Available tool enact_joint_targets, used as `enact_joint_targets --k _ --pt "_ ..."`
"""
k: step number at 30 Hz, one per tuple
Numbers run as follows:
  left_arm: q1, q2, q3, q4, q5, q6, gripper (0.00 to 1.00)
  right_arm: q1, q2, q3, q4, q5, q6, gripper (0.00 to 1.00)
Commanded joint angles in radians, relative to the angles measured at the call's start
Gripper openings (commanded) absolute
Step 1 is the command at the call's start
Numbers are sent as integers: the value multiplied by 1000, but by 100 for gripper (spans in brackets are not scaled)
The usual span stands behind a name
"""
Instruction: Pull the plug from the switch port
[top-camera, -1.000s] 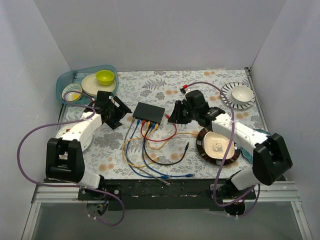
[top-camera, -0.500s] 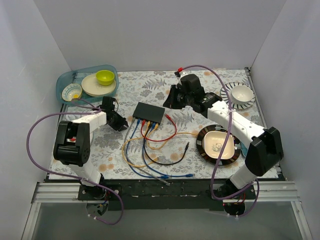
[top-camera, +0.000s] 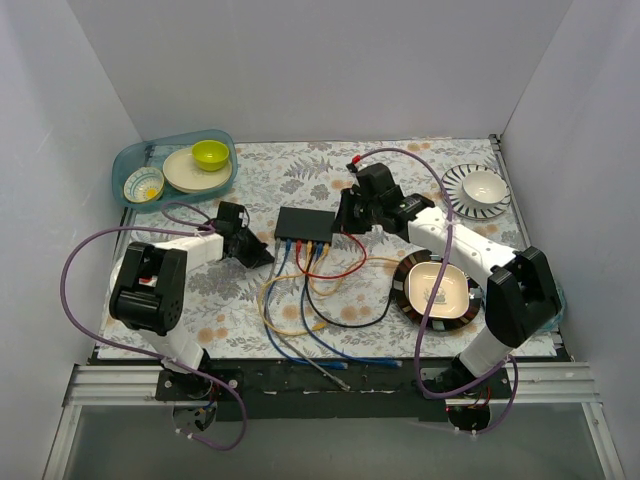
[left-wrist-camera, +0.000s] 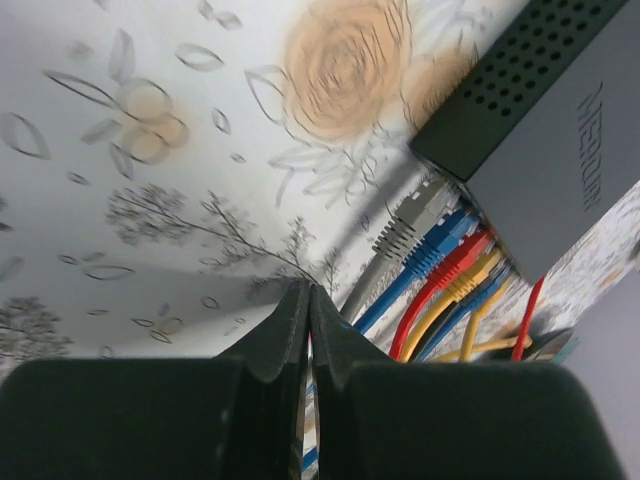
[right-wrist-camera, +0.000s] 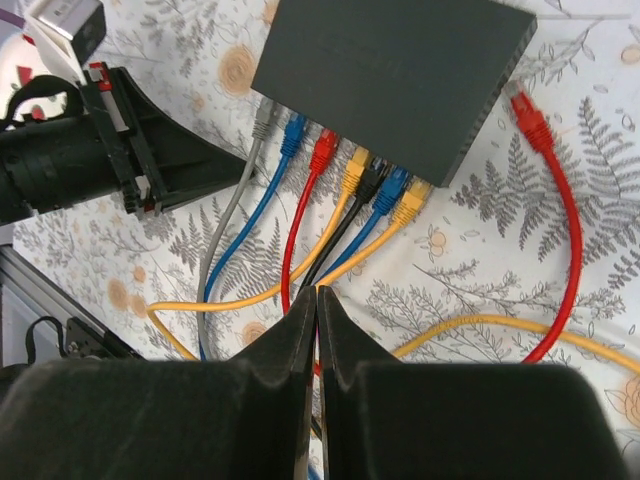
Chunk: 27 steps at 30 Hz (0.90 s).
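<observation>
The switch (top-camera: 305, 222) is a flat black box in the middle of the table, with several cables plugged into its near edge. In the right wrist view the switch (right-wrist-camera: 400, 70) shows grey (right-wrist-camera: 263, 115), blue (right-wrist-camera: 293, 130), red (right-wrist-camera: 322, 150), yellow, black, blue and yellow plugs in a row. A loose red plug (right-wrist-camera: 525, 105) lies beside its right end. My right gripper (top-camera: 343, 216) (right-wrist-camera: 317, 290) is shut and empty, above the cables just right of the switch. My left gripper (top-camera: 260, 256) (left-wrist-camera: 308, 290) is shut and empty, low, left of the grey plug (left-wrist-camera: 410, 225).
A black-rimmed panda plate (top-camera: 402, 285) lies under my right forearm. A teal tray (top-camera: 130, 160) with bowls stands at the back left, and a striped plate (top-camera: 452, 185) with a bowl at the back right. Loose cables (top-camera: 320, 320) sprawl towards the front edge.
My left gripper has swung right, close to the switch's left end. My right gripper has stayed high near the switch's right end. The switch and cables shifted slightly right.
</observation>
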Motion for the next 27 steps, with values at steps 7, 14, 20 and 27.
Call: enact_joint_targets --k 7,14,20,27 --pt "-62 -137 14 -97 -65 -4 23 -3 -94 -96 67 12 14 12" --pt "7 -294 12 -110 -118 -8 98 -14 -56 -140 426 -70 66 29" --pt "26 -315 -54 60 99 -17 98 -72 186 -4 553 -346 229 21" --pt "26 -289 -130 237 268 -39 85 -92 408 70 664 -411 310 5"
